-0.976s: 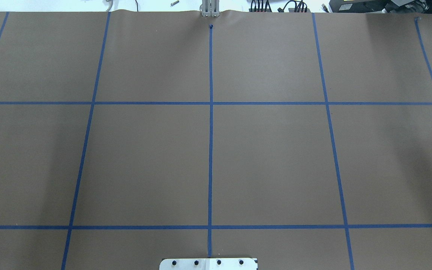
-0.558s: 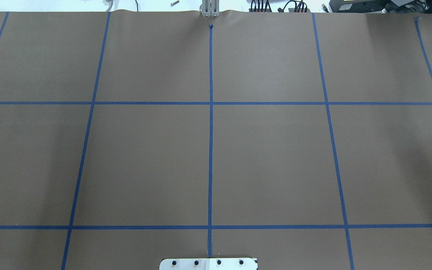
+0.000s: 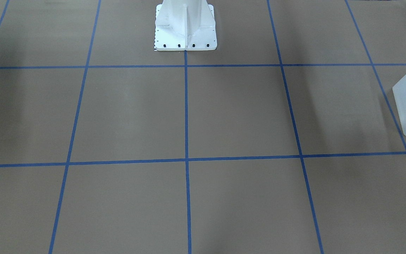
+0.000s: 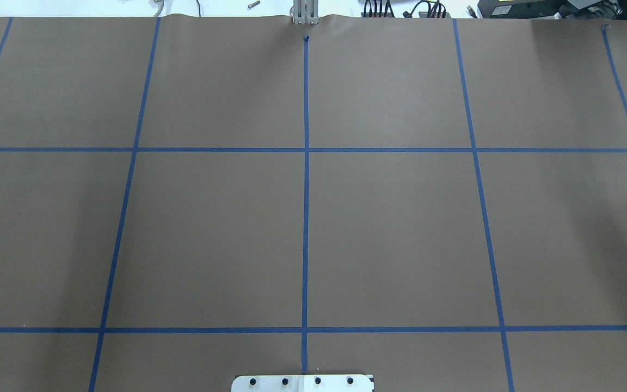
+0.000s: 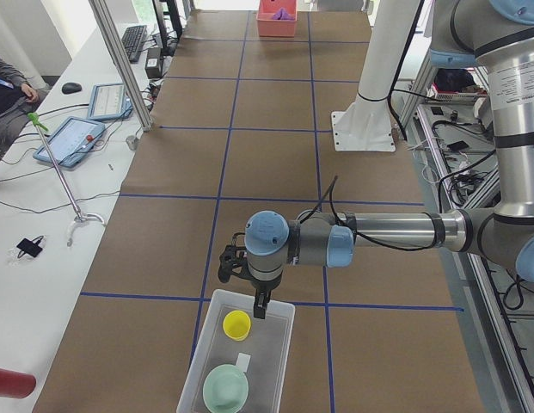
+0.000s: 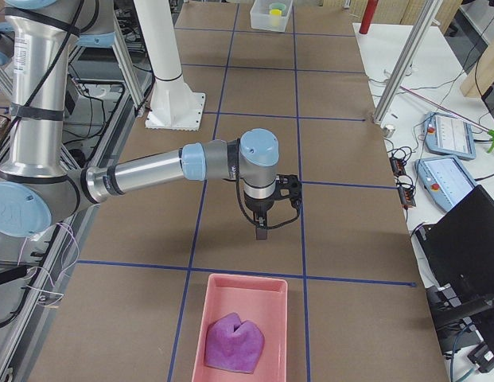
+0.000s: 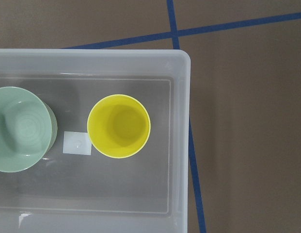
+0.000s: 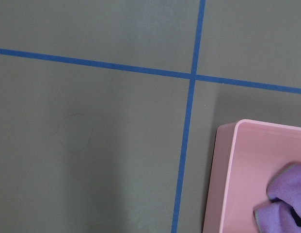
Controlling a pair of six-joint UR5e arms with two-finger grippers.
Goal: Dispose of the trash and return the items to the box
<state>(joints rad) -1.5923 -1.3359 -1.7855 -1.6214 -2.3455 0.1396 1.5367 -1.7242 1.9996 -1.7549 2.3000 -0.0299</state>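
The frosted-white box (image 5: 267, 357) stands at the table's left end and holds the yellow cup (image 5: 236, 324) and the mint-green bowl (image 5: 225, 388), both upright. The left wrist view looks straight down on the box (image 7: 182, 145), cup (image 7: 119, 126) and bowl (image 7: 19, 128). My left gripper (image 5: 260, 308) hangs just above the box's near rim; I cannot tell if it is open. My right gripper (image 6: 262, 231) hangs above the paper, short of the pink tray (image 6: 215, 318) that holds the purple wad (image 6: 232, 342); I cannot tell its state. Neither gripper shows in the overhead view.
The white robot base (image 3: 185, 28) stands at the table's middle near edge. Blue tape lines grid the brown paper. A side bench with tablets (image 5: 73, 138) and a metal post (image 5: 120, 64) runs along the far side. A red cylinder (image 5: 9, 383) lies near the box end.
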